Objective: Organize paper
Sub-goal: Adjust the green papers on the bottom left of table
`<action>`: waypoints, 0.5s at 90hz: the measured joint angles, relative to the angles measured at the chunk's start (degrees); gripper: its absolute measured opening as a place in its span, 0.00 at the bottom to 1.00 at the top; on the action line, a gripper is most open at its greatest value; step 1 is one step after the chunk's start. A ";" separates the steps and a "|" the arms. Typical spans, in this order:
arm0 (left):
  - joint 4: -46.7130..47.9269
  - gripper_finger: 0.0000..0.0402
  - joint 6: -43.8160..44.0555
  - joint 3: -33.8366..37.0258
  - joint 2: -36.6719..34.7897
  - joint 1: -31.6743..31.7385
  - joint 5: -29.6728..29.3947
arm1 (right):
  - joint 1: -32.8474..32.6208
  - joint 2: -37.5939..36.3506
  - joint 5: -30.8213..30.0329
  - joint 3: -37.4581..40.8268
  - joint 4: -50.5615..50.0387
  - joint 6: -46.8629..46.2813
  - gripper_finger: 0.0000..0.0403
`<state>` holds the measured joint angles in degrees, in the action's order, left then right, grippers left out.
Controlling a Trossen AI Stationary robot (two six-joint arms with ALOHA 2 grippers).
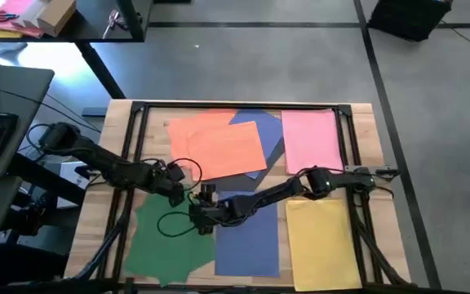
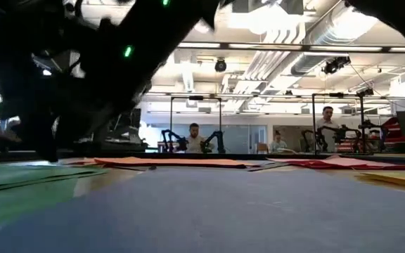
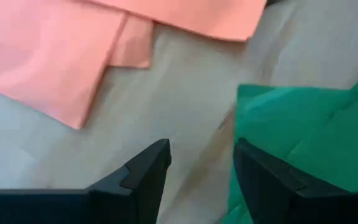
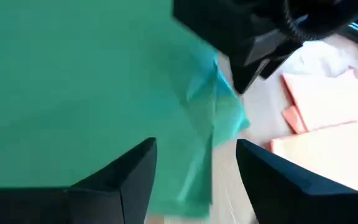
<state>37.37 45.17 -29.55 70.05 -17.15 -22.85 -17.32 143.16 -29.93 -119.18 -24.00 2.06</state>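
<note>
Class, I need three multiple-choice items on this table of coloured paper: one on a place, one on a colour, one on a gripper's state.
1. Where do both grippers meet? A over the pink sheet; B at the green paper's edge; C off the table.
2. Which colour lies under the orange paper? A blue; B yellow; C grey.
3. The right gripper is: A open; B shut on paper; C hidden.

B: left gripper and right gripper hang by the green paper.
A: a blue sheet peeks from under the orange paper.
A: its fingers stand apart.
</note>
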 joint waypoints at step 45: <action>6.11 0.42 19.13 -0.90 -4.97 -14.18 6.45 | 1.49 3.53 -1.40 -0.17 -9.06 -5.86 0.48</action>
<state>43.48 64.29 -30.46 65.07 -31.33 -16.40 -15.83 146.69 -31.34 -119.35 -33.06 -3.80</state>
